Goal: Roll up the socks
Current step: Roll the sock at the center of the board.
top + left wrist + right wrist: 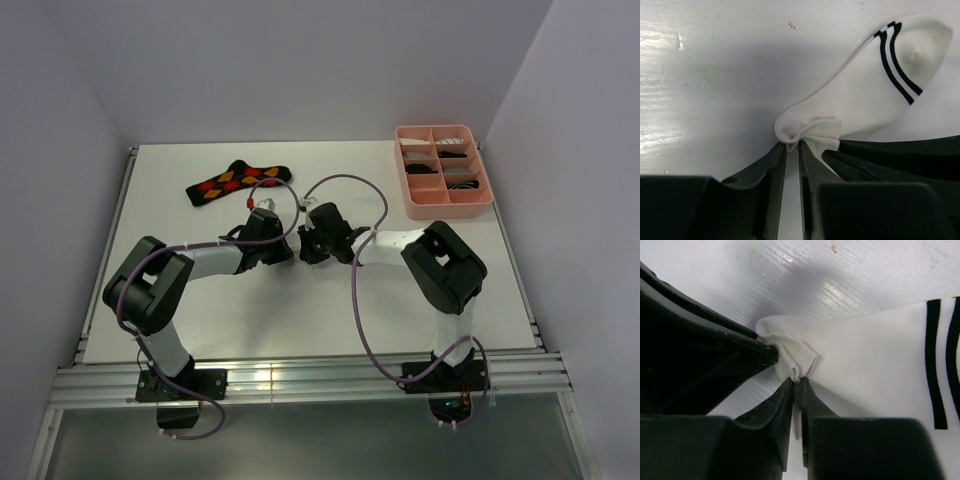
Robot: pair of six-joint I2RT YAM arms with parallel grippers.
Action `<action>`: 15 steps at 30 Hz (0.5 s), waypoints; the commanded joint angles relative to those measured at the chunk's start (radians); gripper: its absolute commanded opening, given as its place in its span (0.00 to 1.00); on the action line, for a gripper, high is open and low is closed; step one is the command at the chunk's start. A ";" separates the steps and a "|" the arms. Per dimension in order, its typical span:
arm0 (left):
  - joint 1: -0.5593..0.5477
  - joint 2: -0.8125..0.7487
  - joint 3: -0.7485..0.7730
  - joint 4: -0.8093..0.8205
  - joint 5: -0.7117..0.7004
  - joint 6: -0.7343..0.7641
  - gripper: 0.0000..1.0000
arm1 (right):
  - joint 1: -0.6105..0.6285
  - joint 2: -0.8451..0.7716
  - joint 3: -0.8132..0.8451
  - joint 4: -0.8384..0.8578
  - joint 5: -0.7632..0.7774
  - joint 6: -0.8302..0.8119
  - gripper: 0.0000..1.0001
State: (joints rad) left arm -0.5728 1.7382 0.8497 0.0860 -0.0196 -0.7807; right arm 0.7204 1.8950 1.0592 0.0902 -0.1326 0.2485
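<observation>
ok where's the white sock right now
Seen in both wrist views: the white sock lies mid-table, one end pinched by the left hand and the right hand, nearer the arms than the argyle sock.

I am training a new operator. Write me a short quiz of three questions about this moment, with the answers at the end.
1. True or false: the left claw is shut on the white sock.
2. Where does the right claw pinch that sock? A) at the striped cuff B) at the bunched end away from the stripes C) nowhere
3. Fill in: in the top view, the argyle sock lies to the ____ of the pink tray.
Key: 1 true; 2 B; 3 left.
</observation>
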 commanded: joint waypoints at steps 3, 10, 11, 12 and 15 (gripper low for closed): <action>-0.007 -0.032 -0.072 -0.124 0.001 -0.006 0.26 | -0.035 0.010 -0.018 0.043 -0.134 0.112 0.01; 0.053 -0.204 -0.208 -0.035 0.052 -0.112 0.61 | -0.099 0.026 -0.079 0.132 -0.363 0.300 0.00; 0.065 -0.225 -0.228 -0.028 0.072 -0.126 0.62 | -0.105 0.027 -0.100 0.158 -0.381 0.355 0.00; 0.068 -0.235 -0.238 -0.019 0.082 -0.138 0.63 | -0.116 0.030 -0.111 0.181 -0.397 0.385 0.00; 0.071 -0.252 -0.271 0.035 0.116 -0.186 0.63 | -0.125 0.052 -0.114 0.230 -0.453 0.475 0.00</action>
State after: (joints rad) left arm -0.5041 1.5036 0.6178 0.1123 0.0452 -0.9066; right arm 0.6029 1.9198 0.9573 0.2367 -0.4850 0.5873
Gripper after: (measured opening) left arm 0.627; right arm 0.020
